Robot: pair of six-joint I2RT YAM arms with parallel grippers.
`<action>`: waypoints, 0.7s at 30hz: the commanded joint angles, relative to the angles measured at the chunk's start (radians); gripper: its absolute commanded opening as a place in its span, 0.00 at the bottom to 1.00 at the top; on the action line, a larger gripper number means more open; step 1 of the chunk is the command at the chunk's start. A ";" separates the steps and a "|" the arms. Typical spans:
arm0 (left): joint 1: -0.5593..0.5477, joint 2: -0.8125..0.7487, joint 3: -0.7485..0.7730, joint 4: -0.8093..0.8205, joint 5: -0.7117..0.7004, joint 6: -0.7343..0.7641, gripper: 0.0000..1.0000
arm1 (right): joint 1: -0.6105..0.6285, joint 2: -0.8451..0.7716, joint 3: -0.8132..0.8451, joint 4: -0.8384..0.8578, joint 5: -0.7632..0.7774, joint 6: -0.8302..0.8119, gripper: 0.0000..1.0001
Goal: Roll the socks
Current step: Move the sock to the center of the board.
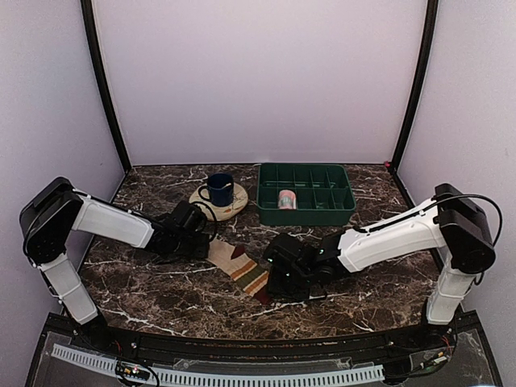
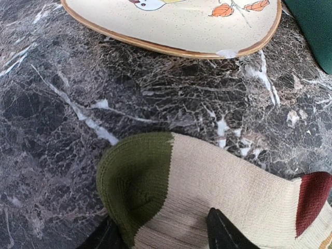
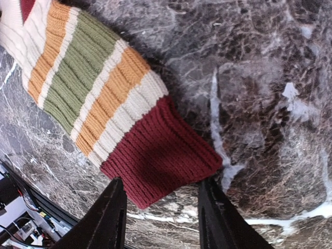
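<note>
The left gripper (image 2: 163, 237) stands spread. Only its dark fingertips (image 2: 222, 234) show at the bottom edge, with the green end of the cream sock (image 2: 218, 192) between them. Beyond lies a plate (image 2: 176, 26), cut off at the top. The right gripper (image 3: 165, 218) is also spread, the sock's maroon end just ahead of its fingers. Well beyond both, a pinkish roll (image 1: 286, 199) sits in the green tray (image 1: 306, 214), too small to identify.

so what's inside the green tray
A rolled pink sock sits in one compartment of the green tray; the rest look empty, though its near wall hides some floor.
</note>
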 commanded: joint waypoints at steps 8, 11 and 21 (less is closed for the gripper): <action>-0.003 -0.064 -0.100 -0.087 0.080 -0.044 0.55 | -0.032 0.114 0.031 -0.009 -0.077 -0.054 0.30; -0.005 -0.086 -0.105 -0.095 0.075 -0.049 0.56 | -0.042 0.104 0.002 0.011 -0.078 -0.052 0.16; -0.010 -0.199 -0.131 -0.123 0.059 -0.064 0.64 | -0.095 0.011 -0.102 0.034 -0.041 -0.085 0.00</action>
